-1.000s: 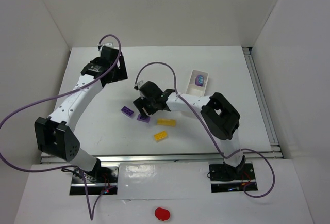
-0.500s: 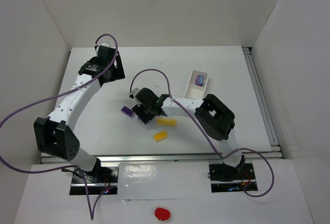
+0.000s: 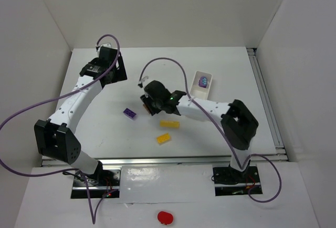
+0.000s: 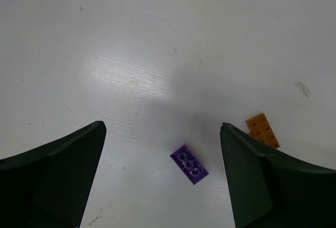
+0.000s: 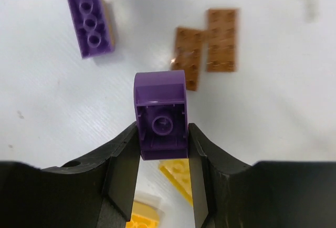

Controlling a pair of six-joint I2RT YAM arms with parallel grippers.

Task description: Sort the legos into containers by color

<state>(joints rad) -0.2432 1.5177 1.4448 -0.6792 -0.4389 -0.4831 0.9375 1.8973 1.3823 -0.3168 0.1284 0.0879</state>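
My right gripper point(image 5: 161, 133) is shut on a purple lego point(image 5: 160, 113), held off the table near the middle point(image 3: 149, 105). Below it lie another purple lego point(image 5: 90, 22), two orange-brown legos point(image 5: 189, 57) side by side and two yellow legos point(image 5: 179, 178). The top view shows the loose purple lego point(image 3: 129, 113) and the yellow legos point(image 3: 169, 124), point(image 3: 163, 138). My left gripper point(image 4: 163, 128) hangs open high over the back left point(image 3: 111, 71), with a purple lego point(image 4: 189, 164) and an orange-brown one point(image 4: 261, 130) far beneath it. The white container point(image 3: 201, 72) at back right holds a purple piece point(image 3: 202, 82).
White walls close in the table on the left, back and right. A metal rail point(image 3: 265, 102) runs along the right edge. The red blob point(image 3: 165, 217) lies on the near ledge in front of the arm bases. The right arm's link covers the container's near end.
My right gripper came down on the second purple lego, shut on it and lifted it up and slightly right. The left arm shifted only slightly.
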